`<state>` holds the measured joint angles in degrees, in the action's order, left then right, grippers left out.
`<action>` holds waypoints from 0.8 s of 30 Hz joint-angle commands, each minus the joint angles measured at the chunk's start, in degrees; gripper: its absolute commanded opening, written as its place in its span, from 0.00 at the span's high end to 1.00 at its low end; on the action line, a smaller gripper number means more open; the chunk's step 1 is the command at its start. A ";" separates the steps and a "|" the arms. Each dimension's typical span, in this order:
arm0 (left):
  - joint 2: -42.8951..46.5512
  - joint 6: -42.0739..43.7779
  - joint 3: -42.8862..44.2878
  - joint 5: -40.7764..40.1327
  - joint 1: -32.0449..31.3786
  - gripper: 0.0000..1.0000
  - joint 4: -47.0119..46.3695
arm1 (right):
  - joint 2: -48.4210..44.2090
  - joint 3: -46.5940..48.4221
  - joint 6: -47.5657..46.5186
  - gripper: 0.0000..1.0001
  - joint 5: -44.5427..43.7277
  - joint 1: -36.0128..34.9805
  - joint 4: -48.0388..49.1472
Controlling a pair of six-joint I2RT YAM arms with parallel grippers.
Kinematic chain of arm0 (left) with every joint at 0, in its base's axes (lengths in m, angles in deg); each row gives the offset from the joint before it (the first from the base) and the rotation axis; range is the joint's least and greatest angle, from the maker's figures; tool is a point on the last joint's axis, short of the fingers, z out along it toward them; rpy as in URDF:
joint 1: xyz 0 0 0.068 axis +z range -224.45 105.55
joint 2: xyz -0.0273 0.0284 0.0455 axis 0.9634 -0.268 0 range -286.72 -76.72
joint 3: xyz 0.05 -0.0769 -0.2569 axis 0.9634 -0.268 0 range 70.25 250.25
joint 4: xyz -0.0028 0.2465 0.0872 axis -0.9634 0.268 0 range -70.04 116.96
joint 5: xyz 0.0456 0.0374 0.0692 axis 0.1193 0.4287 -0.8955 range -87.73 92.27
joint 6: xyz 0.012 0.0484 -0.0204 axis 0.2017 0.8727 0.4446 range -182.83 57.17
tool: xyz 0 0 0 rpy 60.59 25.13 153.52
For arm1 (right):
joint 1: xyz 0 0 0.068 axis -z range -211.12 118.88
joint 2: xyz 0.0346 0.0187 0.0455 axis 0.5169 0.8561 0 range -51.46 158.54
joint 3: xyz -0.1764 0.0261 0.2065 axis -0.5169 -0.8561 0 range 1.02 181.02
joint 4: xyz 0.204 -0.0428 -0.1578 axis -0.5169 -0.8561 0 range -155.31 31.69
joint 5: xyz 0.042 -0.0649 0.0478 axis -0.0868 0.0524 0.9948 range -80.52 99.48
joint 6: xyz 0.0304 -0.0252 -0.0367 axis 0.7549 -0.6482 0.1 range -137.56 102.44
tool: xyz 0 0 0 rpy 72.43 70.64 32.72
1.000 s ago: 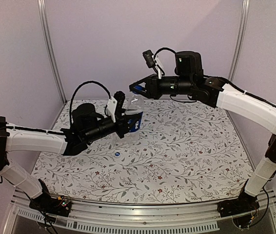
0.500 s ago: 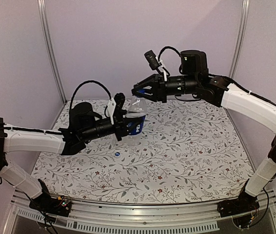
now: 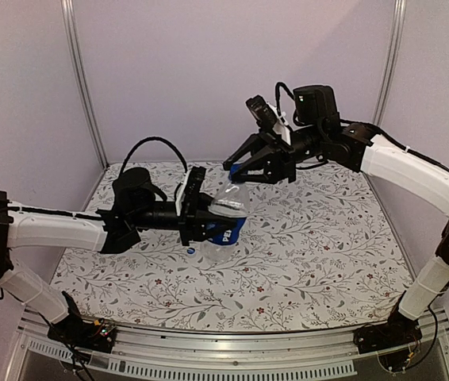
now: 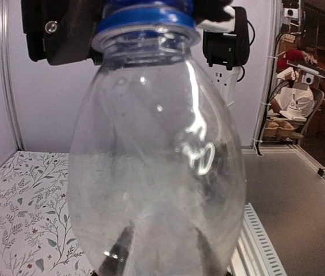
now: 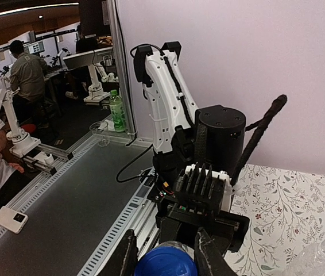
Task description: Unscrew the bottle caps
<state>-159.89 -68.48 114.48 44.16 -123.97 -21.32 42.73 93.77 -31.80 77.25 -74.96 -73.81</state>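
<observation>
My left gripper point(image 3: 209, 222) is shut on the slim clear bottle point(image 3: 226, 224) with the dark blue label and holds it above the table, neck tilted up to the right. In the left wrist view the bottle point(image 4: 157, 161) fills the frame, and my fingers point(image 4: 116, 250) show dimly through its upper body. Its blue cap point(image 5: 165, 261) sits between the fingers point(image 5: 208, 253) of my right gripper point(image 3: 237, 169), which is shut on it. A blue rim point(image 4: 145, 14) shows at the bottle's neck. A second blue cap point(image 3: 191, 251) lies loose on the table.
A plain clear bottle point(image 5: 317, 256) lies on the flowered tablecloth point(image 3: 312, 254) at the bottom right of the right wrist view. Metal posts and pale walls stand around the table. The aluminium rail point(image 3: 232, 349) runs along the near edge.
My left arm has brought the bottle nearer, tilting it to the right. My right gripper has followed it, wrist turned, still shut on the cap.
</observation>
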 commanded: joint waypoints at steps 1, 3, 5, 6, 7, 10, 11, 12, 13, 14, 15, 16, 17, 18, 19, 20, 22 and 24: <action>-0.99 -0.44 1.10 9.15 -0.23 0.73 -2.53 | 0.85 3.26 -3.05 1.00 5.66 2.35 -3.03; -1.37 -0.67 1.11 9.28 -0.24 0.73 -2.79 | 0.99 3.49 -3.45 1.00 5.53 2.42 -3.39; -1.54 -0.68 0.93 9.03 -0.25 0.73 -3.20 | 1.07 3.36 -3.59 1.00 5.24 2.44 -3.59; -1.55 -0.81 0.79 8.88 -0.23 0.73 -3.44 | 1.03 3.32 -3.60 1.00 4.86 2.44 -3.71; -1.62 -0.89 0.74 8.78 -0.21 0.73 -3.64 | 1.00 3.24 -3.60 1.00 4.57 2.44 -3.78; -1.76 -1.20 0.63 7.85 -0.15 0.73 -3.81 | 0.99 3.14 -3.22 0.98 2.53 2.44 -3.87; -1.73 -1.26 0.60 7.33 -0.07 0.73 -3.89 | 0.93 3.14 -2.98 0.93 1.30 2.44 -3.83; -1.73 -1.22 0.52 6.68 -0.01 0.73 -3.85 | 0.91 3.14 -2.63 0.84 -0.16 2.44 -3.83; -1.66 -1.31 0.51 5.77 0.09 0.73 -3.82 | 0.87 3.14 -2.24 0.79 -1.96 2.44 -3.83; -1.63 -1.34 0.43 4.76 0.14 0.73 -3.75 | 0.90 3.14 -1.56 0.72 -3.80 2.47 -3.87; -1.57 -1.37 0.47 3.45 0.28 0.73 -3.43 | 0.77 3.07 -1.08 0.63 -5.56 2.44 -3.83; -1.55 -1.27 0.61 1.45 0.23 0.73 -2.60 | 0.61 2.99 -0.73 0.55 -7.29 2.44 -3.83; -1.48 -1.00 0.93 -0.34 0.32 0.73 -1.52 | 0.48 2.89 -0.27 0.48 -8.62 2.46 -3.83; -1.46 -0.70 1.17 -2.41 0.36 0.73 -0.56 | 0.26 2.73 0.00 0.43 -9.90 2.49 -3.78; -1.46 -0.54 1.31 -5.24 0.36 0.73 0.25 | -0.11 2.58 0.42 0.36 -11.07 2.44 -3.55; -1.40 -0.34 1.44 -7.24 0.38 0.73 0.90 | -0.29 2.30 1.24 0.31 -12.31 2.44 -3.04; -1.42 -0.28 1.73 -11.78 0.36 0.73 2.09 | -1.00 1.15 3.12 0.24 -15.43 2.48 -1.38; -1.46 0.00 2.27 -16.02 0.30 0.73 3.55 | -2.44 -0.34 5.31 0.21 -19.43 2.44 0.76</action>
<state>-161.53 -69.92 115.00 38.13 -123.84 -20.66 43.45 95.13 -30.86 66.97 -72.82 -76.90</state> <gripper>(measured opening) 0.273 0.770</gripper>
